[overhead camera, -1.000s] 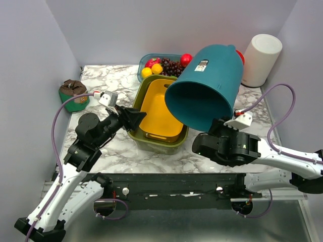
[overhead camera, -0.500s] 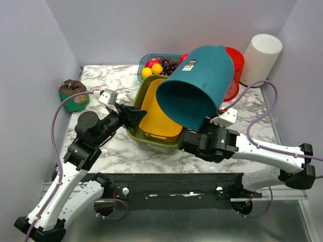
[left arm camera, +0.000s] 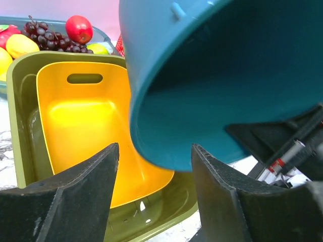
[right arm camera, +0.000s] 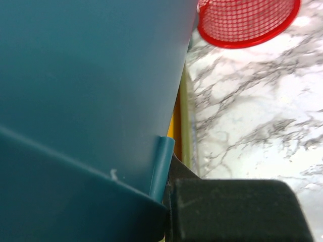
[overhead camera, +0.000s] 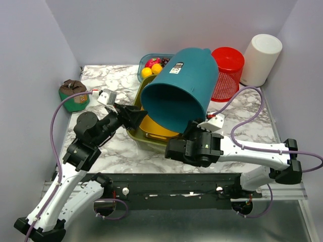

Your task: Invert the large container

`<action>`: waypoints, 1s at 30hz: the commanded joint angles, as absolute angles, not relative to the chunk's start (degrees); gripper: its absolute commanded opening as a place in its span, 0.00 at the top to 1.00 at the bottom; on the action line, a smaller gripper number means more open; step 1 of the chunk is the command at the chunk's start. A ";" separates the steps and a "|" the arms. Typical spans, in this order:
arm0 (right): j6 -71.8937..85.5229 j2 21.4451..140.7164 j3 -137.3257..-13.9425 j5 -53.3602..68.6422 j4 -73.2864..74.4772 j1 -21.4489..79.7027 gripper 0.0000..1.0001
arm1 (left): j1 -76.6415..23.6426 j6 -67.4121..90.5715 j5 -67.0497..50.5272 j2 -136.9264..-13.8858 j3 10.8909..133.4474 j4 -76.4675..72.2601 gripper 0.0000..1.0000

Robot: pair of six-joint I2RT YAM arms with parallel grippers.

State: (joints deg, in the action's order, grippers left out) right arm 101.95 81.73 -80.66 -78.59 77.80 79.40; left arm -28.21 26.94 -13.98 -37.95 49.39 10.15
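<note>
Holding the bucket (overhead camera: 184,80) clear of the table (overhead camera: 118,151) by its rim, my right jaws (overhead camera: 194,125) are clamped on the lip at about 5 o'clock of the mouth, one pad pressed beside a moulded rib. I judge that this edge grip is chosen so the wrist can roll the whole shell over. The bucket hangs tilted above the middle of the table, mouth facing 7 o'clock and downward, base up toward 1 o'clock, not yet inverted.

My left jaws (overhead camera: 132,116) stand apart at 9 o'clock of the mouth, pointed at the lip with nothing between them. I cannot tell whether a tip touches it. I read them as ready to steady that side, since a one-point hold on so wide a shell could twist.

The bucket is smooth teal plastic, round and tapering to its base, with a thin wall, a thickened lip and a white label. Beneath it a glossy yellow tub (left arm camera: 86,121) with a slot handle nests in a green tub (left arm camera: 20,126), both rectangular with rounded corners. At 2 o'clock stands a red mesh basket (overhead camera: 227,68). The table is marble-patterned.
</note>
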 commanded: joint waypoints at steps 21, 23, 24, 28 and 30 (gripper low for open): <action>107.40 82.26 -84.29 -94.57 87.36 86.22 1.00 | -28.30 24.34 -10.10 -41.92 50.71 3.79 0.24; 107.49 82.88 -84.81 -94.57 87.36 86.40 1.00 | -28.30 24.61 -10.54 -44.03 50.89 2.03 0.26; 107.23 82.97 -84.90 -94.57 87.36 86.48 0.99 | -28.21 24.78 -10.63 -44.64 51.24 1.33 0.27; 107.23 83.14 -84.38 -94.05 87.36 86.57 0.99 | -28.21 22.77 -10.11 -46.66 53.87 0.44 0.31; 108.10 82.88 -83.41 -93.87 87.36 86.57 1.00 | -28.30 21.36 -10.46 -47.63 56.15 1.14 0.39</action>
